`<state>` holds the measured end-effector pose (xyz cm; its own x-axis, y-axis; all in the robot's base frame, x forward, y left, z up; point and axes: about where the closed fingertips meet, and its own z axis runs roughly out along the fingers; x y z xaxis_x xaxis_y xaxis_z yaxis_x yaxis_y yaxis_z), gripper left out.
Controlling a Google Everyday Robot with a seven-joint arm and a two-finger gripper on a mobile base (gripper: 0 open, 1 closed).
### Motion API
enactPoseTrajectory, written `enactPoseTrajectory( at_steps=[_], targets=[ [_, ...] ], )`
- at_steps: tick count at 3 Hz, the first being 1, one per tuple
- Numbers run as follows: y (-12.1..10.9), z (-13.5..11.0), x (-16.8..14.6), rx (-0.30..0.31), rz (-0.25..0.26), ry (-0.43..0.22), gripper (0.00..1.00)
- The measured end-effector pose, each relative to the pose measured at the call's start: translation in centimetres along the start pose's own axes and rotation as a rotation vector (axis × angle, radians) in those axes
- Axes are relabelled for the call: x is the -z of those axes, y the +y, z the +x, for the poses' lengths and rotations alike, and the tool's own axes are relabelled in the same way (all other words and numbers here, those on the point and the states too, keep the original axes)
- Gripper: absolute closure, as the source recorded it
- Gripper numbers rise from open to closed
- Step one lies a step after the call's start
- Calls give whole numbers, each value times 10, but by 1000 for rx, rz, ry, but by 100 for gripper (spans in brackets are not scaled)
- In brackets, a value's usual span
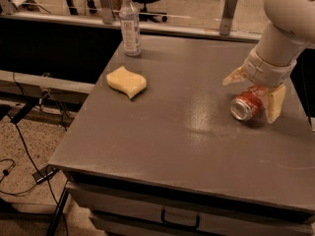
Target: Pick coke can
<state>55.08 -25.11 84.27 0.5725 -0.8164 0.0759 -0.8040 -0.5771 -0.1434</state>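
Observation:
The coke can [246,104] is a small red can with a silver end, lying on its side on the right part of the grey table [187,132]. My gripper [253,93] is directly over it, open, with one cream finger [233,76] to the can's upper left and the other finger [274,103] to its right. The fingers straddle the can without closing on it. The white arm rises to the upper right.
A clear plastic water bottle [130,24] with a white cap stands at the table's back left. A yellow sponge [126,80] lies left of centre. A drawer handle [180,219] is below the front edge. Cables lie on the floor at left.

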Motion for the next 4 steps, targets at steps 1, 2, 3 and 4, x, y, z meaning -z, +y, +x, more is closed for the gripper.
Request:
enactPoseTrajectory(
  at_steps=[1,2,3,4],
  targets=[
    [-1,0,-6,-5,-9,-12,49],
    [-2,1,-5,-15,6,-15,71],
    [-8,2,-3,-32,25,-34,95],
    [-17,1,13,-40,68,-28,100]
  ],
)
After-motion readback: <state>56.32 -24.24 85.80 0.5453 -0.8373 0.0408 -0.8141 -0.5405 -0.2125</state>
